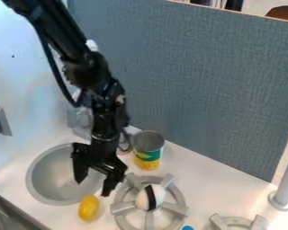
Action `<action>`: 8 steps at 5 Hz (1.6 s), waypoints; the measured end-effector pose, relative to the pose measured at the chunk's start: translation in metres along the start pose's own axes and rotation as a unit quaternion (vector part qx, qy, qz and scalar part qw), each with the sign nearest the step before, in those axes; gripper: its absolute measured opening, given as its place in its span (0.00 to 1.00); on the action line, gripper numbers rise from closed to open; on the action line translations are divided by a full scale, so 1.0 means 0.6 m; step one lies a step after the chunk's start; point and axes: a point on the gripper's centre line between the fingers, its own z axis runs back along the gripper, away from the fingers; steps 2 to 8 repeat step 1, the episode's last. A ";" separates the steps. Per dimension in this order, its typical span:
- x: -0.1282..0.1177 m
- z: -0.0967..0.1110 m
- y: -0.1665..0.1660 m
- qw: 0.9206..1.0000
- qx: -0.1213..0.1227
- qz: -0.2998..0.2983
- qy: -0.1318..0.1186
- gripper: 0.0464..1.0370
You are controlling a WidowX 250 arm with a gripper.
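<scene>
One grey-blue panel stands behind the white bench, spanning much of the upper right of the frame, and the black arm slants down before it from the upper left. Next in size comes the round grey sink, lower left, then the grey burner at bottom centre, with a striped ball on it. Just behind that burner an open can stands upright. Smallest of these is the yellow oval object, on the bench between the sink's rim and the burner, toward the bottom of the frame. It is the thing nearest the tool, whose fingers hang well apart with nothing gripped, over the rim side of the sink; whether one tip touches the yellow piece cannot be told. Any grip on it would, I judge, go best with the fingers centred across its narrow width, lowered straight, and closed gently, since a rounded body may roll or squirt aside. The sink's rim could catch one fingertip and the burner's arm the other, so a modest opening seems wise. The can also crowds the wrist's right side in the frame; a vertical lift looks safer than a sideways sweep.
</scene>
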 end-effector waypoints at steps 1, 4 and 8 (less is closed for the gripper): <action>-0.022 -0.017 0.001 0.999 -0.001 -0.046 -0.022 0.96; -0.022 -0.017 0.001 0.999 -0.001 -0.046 -0.022 0.96; -0.022 -0.017 0.001 0.999 -0.001 -0.046 -0.022 0.96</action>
